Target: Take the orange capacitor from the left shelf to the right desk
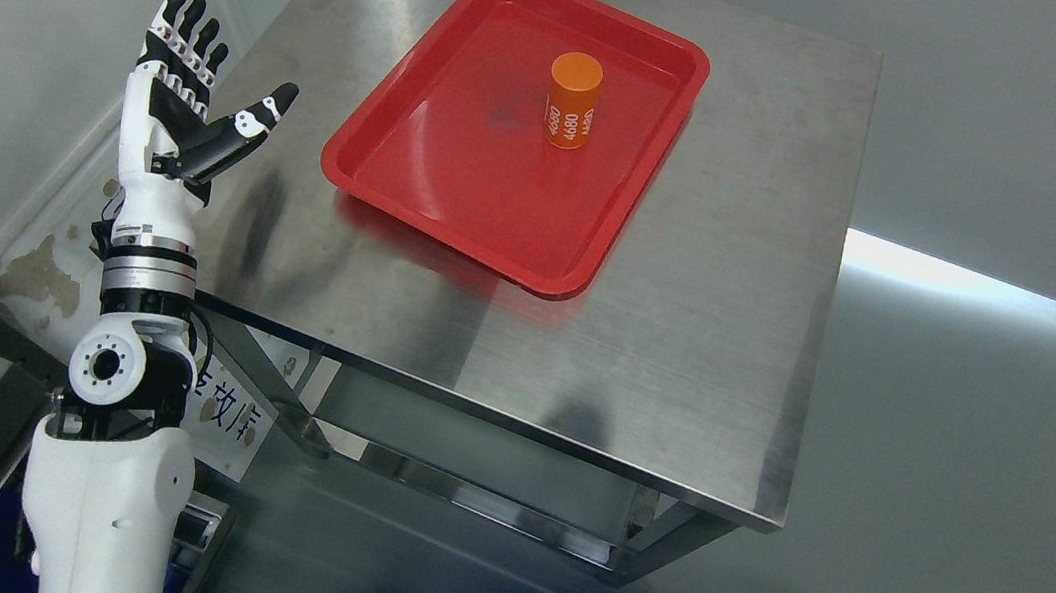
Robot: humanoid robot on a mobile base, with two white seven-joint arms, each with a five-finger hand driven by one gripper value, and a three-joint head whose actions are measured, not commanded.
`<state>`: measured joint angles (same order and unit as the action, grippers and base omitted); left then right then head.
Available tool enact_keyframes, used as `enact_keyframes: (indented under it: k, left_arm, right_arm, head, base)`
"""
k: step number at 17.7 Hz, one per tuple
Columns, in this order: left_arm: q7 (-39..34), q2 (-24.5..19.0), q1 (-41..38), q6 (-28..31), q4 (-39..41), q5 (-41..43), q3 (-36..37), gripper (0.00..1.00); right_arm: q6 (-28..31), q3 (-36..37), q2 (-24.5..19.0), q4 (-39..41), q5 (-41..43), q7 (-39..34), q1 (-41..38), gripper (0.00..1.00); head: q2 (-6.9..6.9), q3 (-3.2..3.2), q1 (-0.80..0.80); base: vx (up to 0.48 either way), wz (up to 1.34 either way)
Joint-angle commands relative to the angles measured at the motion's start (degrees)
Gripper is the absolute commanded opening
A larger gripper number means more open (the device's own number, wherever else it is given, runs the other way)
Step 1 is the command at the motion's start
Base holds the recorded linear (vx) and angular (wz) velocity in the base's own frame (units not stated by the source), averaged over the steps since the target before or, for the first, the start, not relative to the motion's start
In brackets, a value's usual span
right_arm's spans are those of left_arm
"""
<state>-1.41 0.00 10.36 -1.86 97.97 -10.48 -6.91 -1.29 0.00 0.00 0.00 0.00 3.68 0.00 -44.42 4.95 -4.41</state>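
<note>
Now my empty left hand (193,109), fingers spread, could topple the upright orange cylindrical capacitor (572,100) in the red plastic tray (383,168).

1 view only, the head camera. It sits high and looks steeply down and forward onto a steel desk (690,286), which fills the upper middle of the picture. The desk's edges run tilted across the picture, so the camera is rolled or angled to it. Mid distance: the whole red tray (381,180) fits, and floor shows below and right. The left arm (112,447) rises from the lower left corner, closest to the lens.
</note>
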Motion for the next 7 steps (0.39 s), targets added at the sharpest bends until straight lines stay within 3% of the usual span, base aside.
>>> enact_keyframes:
  k: [1,7]
  left_arm:
    - [0.0,-1.0,1.4,0.5,0.7,3.0,4.7,1.00]
    - [0.0,-1.0,1.6,0.7,0.6,3.1,4.8,1.00]
  right_arm:
    - [0.0,0.6,1.0,1.0,-0.4,0.0,-1.3,1.00]
    - [0.0,0.6,1.0,1.0,-0.4,0.0,-1.3,1.00]
  head:
    - [0.00,0.00,0.00]
    - [0.00,0.00,0.00]
  base:
    - [0.000,0.00]
    - [0.000,0.00]
